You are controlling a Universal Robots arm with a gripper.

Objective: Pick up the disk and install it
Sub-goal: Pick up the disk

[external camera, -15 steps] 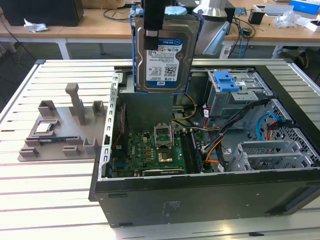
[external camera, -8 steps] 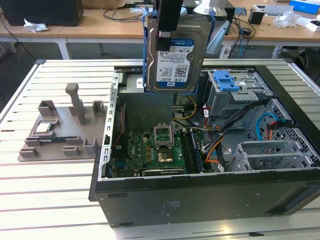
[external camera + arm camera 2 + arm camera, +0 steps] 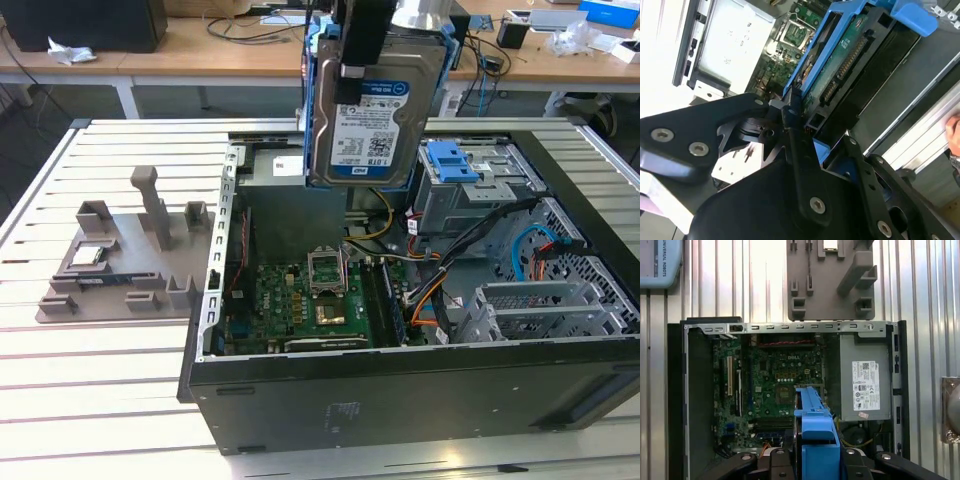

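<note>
The disk [image 3: 375,110], a silver drive with a white-and-blue label and a blue plastic frame, hangs upright above the open computer case [image 3: 400,405]. My gripper [image 3: 365,45] is shut on its upper end. It hovers over the grey power supply and the back of the motherboard [image 3: 310,300]. In the second wrist view the disk [image 3: 840,65] shows its green circuit board and connector, with the black fingers [image 3: 795,135] clamped on its blue frame. In the first wrist view the disk [image 3: 815,435] appears edge-on between the fingers [image 3: 775,462], above the motherboard [image 3: 780,380].
A drive cage with a lighter blue clip [image 3: 450,160] sits at the case's far exterior-view right. A grey fixture [image 3: 130,260] holding a small silver chip [image 3: 88,255] lies on the slatted table at the left. Cables [image 3: 440,290] cross the case. A hand [image 3: 955,135] shows at one edge.
</note>
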